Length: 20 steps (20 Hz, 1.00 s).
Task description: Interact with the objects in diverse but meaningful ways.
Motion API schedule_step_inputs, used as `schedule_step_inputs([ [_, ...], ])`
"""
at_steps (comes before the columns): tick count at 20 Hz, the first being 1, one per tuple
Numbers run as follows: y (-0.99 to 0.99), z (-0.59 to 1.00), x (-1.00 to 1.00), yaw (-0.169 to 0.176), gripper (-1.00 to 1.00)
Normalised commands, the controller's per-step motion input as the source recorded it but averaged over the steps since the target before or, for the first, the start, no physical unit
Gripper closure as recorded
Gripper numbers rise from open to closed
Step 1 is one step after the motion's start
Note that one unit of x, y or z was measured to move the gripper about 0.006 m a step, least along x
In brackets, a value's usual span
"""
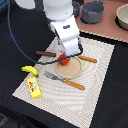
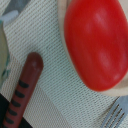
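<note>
The red fruit (image 2: 95,42) lies on the plate (image 1: 70,70), directly under the gripper (image 1: 64,60); whether the jaws are open or closed around it cannot be told, since the fingers are hidden in both views. If the fruit is the step in hand, it is best taken across its middle, as a round, smooth body may slip. The sausage (image 2: 24,87) lies just beside the hand, off the plate. The fork (image 1: 64,80) sits near; the banana (image 1: 29,70) and box (image 1: 34,87) lie well apart.
</note>
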Motion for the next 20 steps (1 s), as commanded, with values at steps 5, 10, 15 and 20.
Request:
schedule_step_inputs([
  [5, -0.02, -0.02, 0.05, 0.143, -1.0],
  [10, -0.05, -0.02, 0.07, 0.139, -1.0],
  [15, -0.13, 0.0, 0.36, 0.0, -1.0],
  [20, -0.18, 0.0, 0.36, -0.008, -1.0],
])
